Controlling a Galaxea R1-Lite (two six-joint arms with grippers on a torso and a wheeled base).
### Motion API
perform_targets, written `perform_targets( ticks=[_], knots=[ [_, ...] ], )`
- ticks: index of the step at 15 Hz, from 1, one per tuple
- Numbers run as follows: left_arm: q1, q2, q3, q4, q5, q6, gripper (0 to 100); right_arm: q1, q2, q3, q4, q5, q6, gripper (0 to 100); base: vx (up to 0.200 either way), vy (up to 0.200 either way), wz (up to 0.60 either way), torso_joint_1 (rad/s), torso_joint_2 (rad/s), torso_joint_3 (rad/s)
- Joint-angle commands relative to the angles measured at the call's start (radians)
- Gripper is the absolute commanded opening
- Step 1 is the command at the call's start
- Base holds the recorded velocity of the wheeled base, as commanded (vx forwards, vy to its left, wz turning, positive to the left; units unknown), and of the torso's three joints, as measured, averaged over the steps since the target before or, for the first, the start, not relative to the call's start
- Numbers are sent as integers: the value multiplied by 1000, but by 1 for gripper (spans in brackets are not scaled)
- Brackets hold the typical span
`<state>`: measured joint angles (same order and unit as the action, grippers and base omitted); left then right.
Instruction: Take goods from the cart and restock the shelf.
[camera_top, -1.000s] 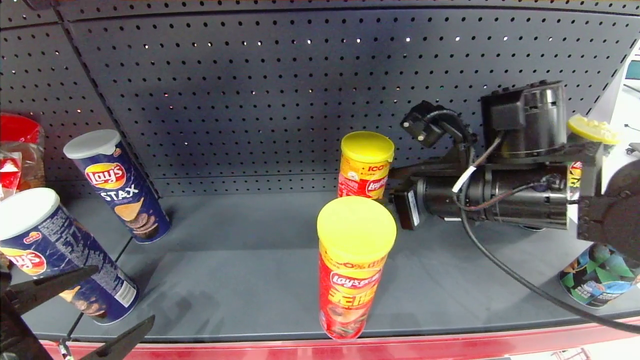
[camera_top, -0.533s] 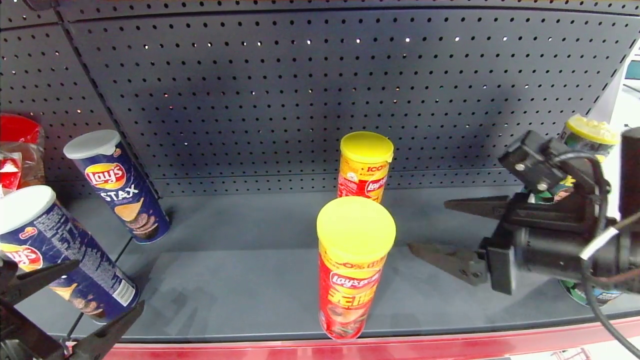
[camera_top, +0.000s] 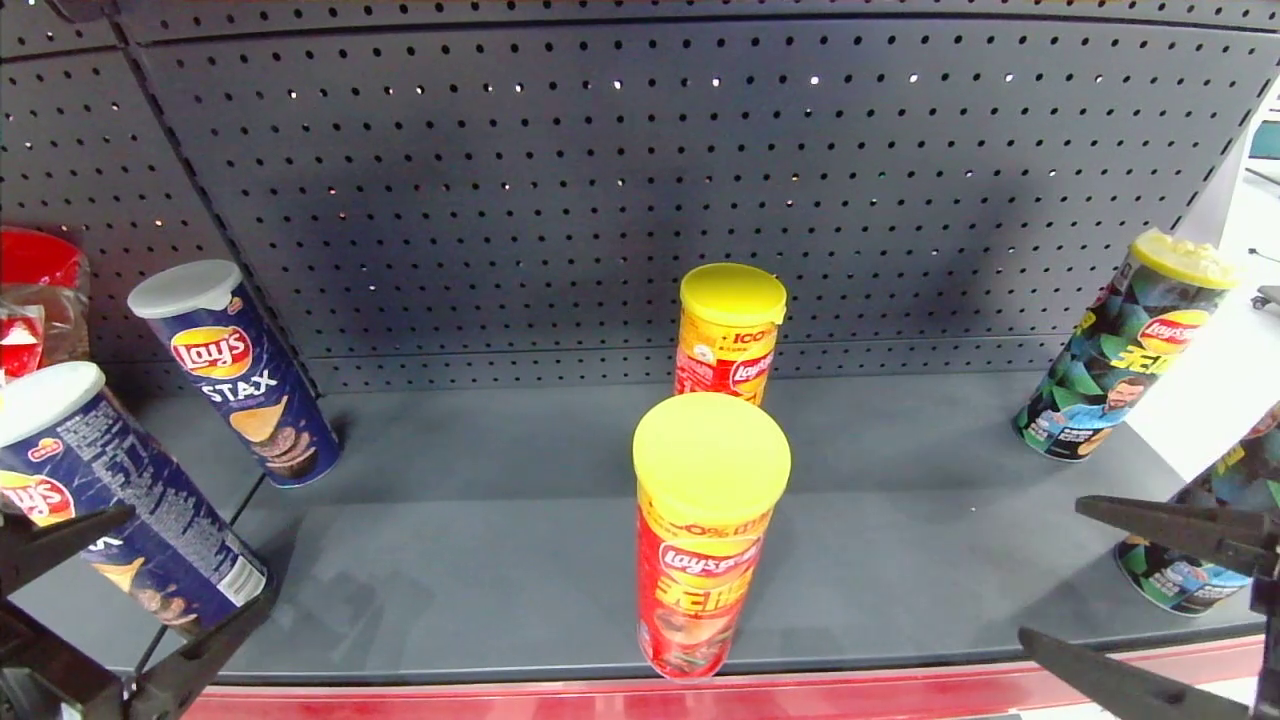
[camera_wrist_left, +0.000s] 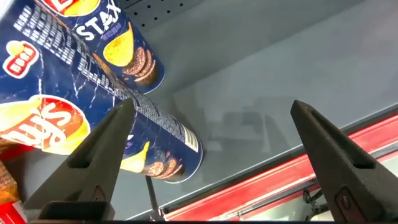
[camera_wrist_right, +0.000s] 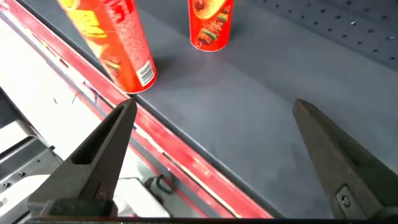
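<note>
At the shelf's (camera_top: 480, 540) right, green can (camera_top: 1115, 360)

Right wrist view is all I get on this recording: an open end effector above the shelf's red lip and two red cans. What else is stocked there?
Observer: Two blue cans with white lids stand at the robot's left, the back blue can and the front blue can.
Operator: Anything on the right side?
Observer: Two green-patterned cans with yellow lids: the back green can by the pegboard, and the front green can partly hidden behind the right end effector.
Operator: What is the other arm doing?
Observer: The left end effector is open, close by the front blue can and not shut on it.
</note>
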<state>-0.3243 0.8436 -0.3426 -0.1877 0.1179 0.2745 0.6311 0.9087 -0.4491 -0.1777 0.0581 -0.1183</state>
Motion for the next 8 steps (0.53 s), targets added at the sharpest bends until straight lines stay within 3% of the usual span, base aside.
perform_targets(
  ticks=[1, 5, 7, 8],
  knots=[
    [1, -6, 2, 1, 0, 2, 100, -1, -113, 33, 0, -1, 0, 100, 0, 0, 0, 0, 0, 0],
    [-2, -12, 8, 1, -4, 11, 100, -7, -131, 46, 1, -1, 0, 100, 0, 0, 0, 0, 0, 0],
    [-12, -37, 46, 1, -34, 66, 100, -7, -125, 43, 1, -1, 0, 100, 0, 0, 0, 0, 0, 0],
    [-12, -44, 62, 2, -55, 68, 100, -7, -123, 46, 1, -1, 0, 100, 0, 0, 0, 0, 0, 0]
  ],
)
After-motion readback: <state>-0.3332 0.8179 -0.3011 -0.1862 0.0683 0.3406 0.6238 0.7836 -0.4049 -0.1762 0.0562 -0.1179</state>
